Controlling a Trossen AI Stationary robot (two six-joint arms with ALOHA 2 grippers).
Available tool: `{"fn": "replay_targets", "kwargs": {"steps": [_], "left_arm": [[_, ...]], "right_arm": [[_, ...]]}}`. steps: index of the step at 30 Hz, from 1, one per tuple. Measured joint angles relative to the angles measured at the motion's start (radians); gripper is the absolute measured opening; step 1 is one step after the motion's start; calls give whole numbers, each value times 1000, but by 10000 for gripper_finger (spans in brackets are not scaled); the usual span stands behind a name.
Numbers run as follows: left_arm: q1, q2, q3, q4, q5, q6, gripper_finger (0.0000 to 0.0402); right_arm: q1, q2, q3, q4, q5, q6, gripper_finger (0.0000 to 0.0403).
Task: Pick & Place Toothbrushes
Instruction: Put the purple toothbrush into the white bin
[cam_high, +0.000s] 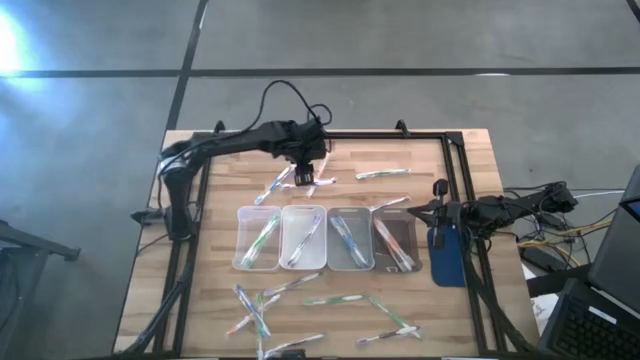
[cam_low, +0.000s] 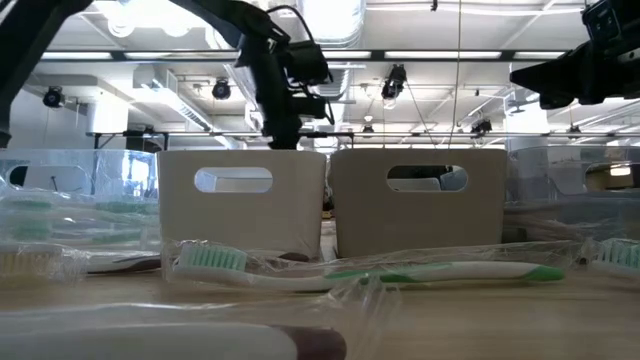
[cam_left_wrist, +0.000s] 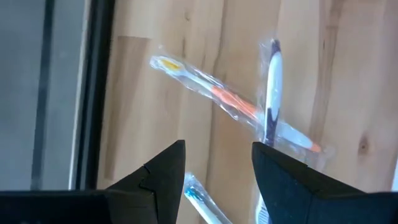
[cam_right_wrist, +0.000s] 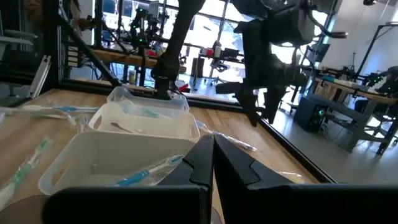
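Wood-slat table w/ black frame rails round the edges, standing on a grey concrete floor w/ dark seam lines. Four clear trays sit in a row across the table's middle, each w/ brushes inside. Loose toothbrushes lie scattered on the near strip of table; a few more on the far strip, incl. one w/ green accents lying alone.

Left gripper hangs over the far strip, just behind the tray row, fingers spread apart, nothing between them. Under it in the left wrist view: an orange-handled brush crossed by a white one w/ dark tip, both in clear wrap, lying on the wood; a blue-bristled one shows between the fingers, lower down.

Right gripper waits at the table's right side, beside the rightmost tray, above a blue object; fingers pressed together, empty.

Low view: wrapped green-and-white brush lies across the foreground, two tray ends w/ handle slots behind it. Room beyond: open ceiling w/ ducts and strip lights. Right wrist view shows workbenches and gear past the table, glazed wall behind.
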Motion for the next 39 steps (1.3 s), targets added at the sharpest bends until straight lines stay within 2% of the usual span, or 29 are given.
{"fn": "replay_targets", "kwargs": {"steps": [5, 8, 13, 18, 39], "left_arm": [[-1, 17, 22, -11, 59, 14, 190], [-2, 16, 21, -12, 110, -36, 190], [-6, 25, 19, -10, 115, -91, 190], [-26, 65, 19, -12, 167, -99, 190], [-59, 182, 21, 25, 167, -106, 190]], "right_arm": [[0, 0, 0, 0, 0, 0, 8], [0, 0, 0, 0, 0, 0, 8], [0, 0, 0, 0, 0, 4, 8], [0, 0, 0, 0, 0, 4, 8], [0, 0, 0, 0, -1, 6, 8]]}}
